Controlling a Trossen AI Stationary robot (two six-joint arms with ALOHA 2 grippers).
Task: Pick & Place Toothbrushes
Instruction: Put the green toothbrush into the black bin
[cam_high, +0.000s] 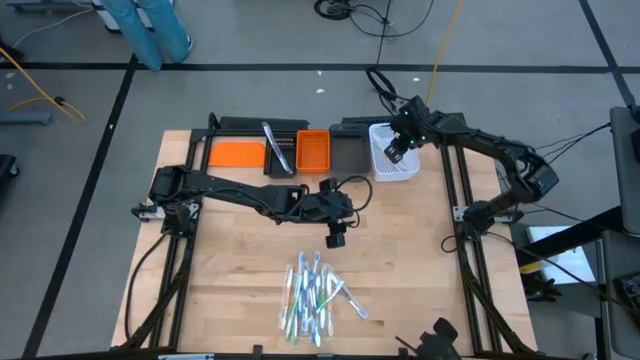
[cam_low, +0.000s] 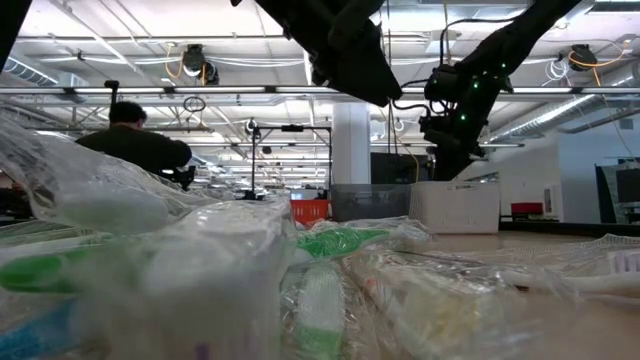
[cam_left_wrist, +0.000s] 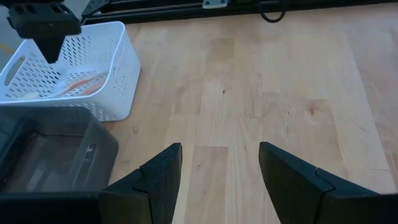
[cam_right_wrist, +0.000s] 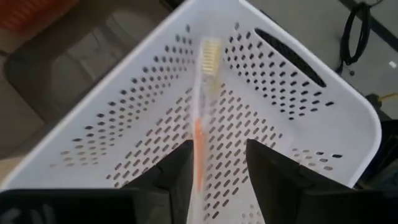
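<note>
A pile of toothbrushes (cam_high: 315, 298) in clear wrappers lies on the wooden table near its front edge and fills the foreground of the low view (cam_low: 330, 240). My right gripper (cam_right_wrist: 217, 147) is open above the white perforated basket (cam_high: 393, 155). A white and orange toothbrush (cam_right_wrist: 202, 106) stands lengthwise between its fingers, close to one of them, over the basket's inside. In the left wrist view the same toothbrush (cam_left_wrist: 81, 84) is seen inside the basket. My left gripper (cam_left_wrist: 221, 168) hangs open over bare table (cam_high: 335, 238), with nothing between its fingers. My right gripper has its fingers apart, and the toothbrush's handle (cam_right_wrist: 198, 155) runs close along the inner side of one finger (cam_right_wrist: 177, 168). I cannot tell whether that finger touches it. The fingers slant down into the basket from above, along the toothbrush.
Along the far edge stand two orange bins (cam_high: 237, 153) (cam_high: 312, 152), a dark tray (cam_high: 280, 150) between them and a grey bin (cam_left_wrist: 56, 155) next to the white basket. Bare wood (cam_high: 230, 260) lies between the bins and the pile. A person (cam_low: 135, 145) sits in the room behind.
</note>
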